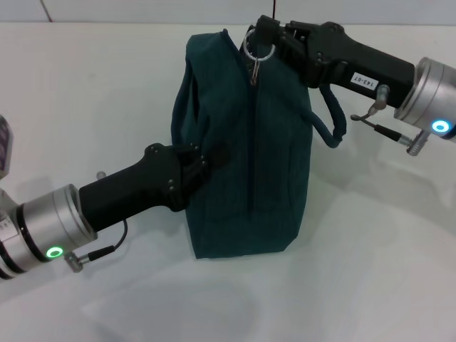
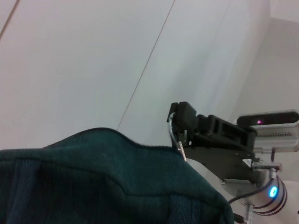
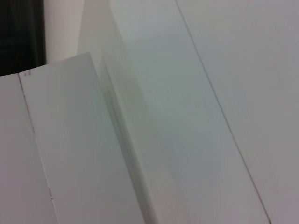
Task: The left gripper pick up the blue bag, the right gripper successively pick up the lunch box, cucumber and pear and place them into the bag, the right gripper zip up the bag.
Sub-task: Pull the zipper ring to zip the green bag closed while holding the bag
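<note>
Centrally on the white table (image 1: 370,285) stands the blue bag (image 1: 263,178), upright, its long axis running away from the robot toward the far edge, the zipper (image 1: 251,142) line tracing that axis over the top and down the near end face. Fabric dark teal-blue with a fine ribbed weave; body boxy and full, sides bulging slightly, base resting flat on the table. A rolled carry handle (image 1: 329,125) of the same blue loops out from the bag's right side, under the right arm. Zipper reads as closed below the pull but still open above it, at the top end. Left gripper (image 1: 206,162) comes in from the near left and is clamped onto the bag's left side at mid-height, fingers pinching a fold of cloth. Right gripper (image 1: 262,37) reaches in from the far right to the bag's top far corner; its fingers are closed on the metal ring (image 1: 258,48) of the zipper pull, the small metal tab hanging just below against the cloth. Left wrist view confirms: right gripper (image 2: 180,122) at the end of the zipper seam, ring (image 2: 173,128) held, bag (image 2: 93,182) top ridge curving below. Right wrist view shows only pale wall and table surfaces.
</note>
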Controlling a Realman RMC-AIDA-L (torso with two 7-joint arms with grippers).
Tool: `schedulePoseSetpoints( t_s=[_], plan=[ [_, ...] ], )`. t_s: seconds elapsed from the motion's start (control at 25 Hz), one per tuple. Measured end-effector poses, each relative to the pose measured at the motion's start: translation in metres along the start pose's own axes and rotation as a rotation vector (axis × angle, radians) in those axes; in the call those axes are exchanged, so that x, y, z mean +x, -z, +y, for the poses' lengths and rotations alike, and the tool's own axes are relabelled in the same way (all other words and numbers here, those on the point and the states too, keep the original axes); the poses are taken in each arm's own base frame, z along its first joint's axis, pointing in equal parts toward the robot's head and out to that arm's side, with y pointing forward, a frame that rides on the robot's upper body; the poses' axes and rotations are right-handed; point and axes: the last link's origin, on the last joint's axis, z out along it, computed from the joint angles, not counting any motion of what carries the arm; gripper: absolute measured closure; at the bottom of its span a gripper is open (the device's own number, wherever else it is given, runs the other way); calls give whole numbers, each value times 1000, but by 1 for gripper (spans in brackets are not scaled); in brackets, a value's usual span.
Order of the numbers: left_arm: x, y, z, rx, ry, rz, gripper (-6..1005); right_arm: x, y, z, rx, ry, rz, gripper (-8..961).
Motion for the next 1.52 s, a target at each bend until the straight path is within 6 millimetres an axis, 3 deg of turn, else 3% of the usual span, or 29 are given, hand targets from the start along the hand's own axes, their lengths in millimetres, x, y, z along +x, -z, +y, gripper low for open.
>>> schedulePoseSetpoints(
  t_s=[0.92,1.52],
  plan=[
    [0,4,16,-100,-45,13,942,5,4,-8,55,0,19,895],
    [-2,20,15,-43,-60,42,942,8,11,-18,134,8,21,892]
  ],
)
